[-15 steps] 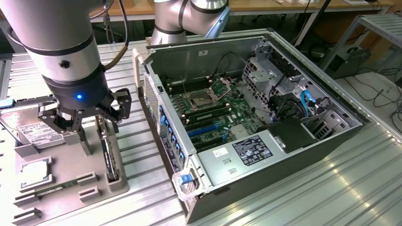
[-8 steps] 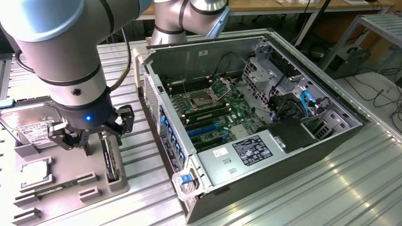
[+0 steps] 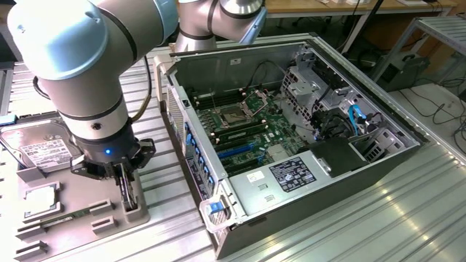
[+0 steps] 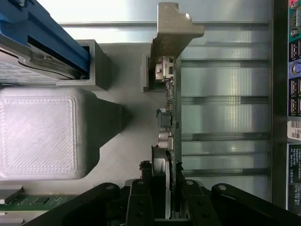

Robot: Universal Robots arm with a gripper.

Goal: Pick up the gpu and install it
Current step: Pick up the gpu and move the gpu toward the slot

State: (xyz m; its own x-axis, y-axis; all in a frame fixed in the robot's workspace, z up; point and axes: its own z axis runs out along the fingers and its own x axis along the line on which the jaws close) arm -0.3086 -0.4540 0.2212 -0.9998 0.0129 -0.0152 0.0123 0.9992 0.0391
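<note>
1. The thin, flat green circuit-board gpu point(image 3: 131, 197) stands on edge in a slot of the grey moulded fixture tray point(image 3: 64, 188). The tray lies on the ribbed metal table point(image 3: 364, 218) at the exterior view's left.
2. The grey and silver robot arm point(image 3: 80, 82) reaches straight down over the tray. Its black jaws are drawn in on the gpu, one against each face, with the card's lower edge seated in the slot.
3. The wrist view shows the gpu point(image 4: 177, 117) edge-on. Its silver metal bracket point(image 4: 175, 33) is at the end away from the jaws, and small chips sit along one face.
4. Three other parts share the tray:
   - A boxy silver hard drive with a white label point(image 3: 36, 144) lies at the far end.
   - A square silver processor chip point(image 3: 40, 199) lies in a recess nearer the camera.
   - A narrow green memory stick point(image 3: 62, 221) lies flat in a groove, well apart from the gpu.
5. The open black computer case point(image 3: 233, 63) lies on its side just beside the tray, toward the exterior view's right. Its green motherboard point(image 3: 248, 128) faces up.
</note>
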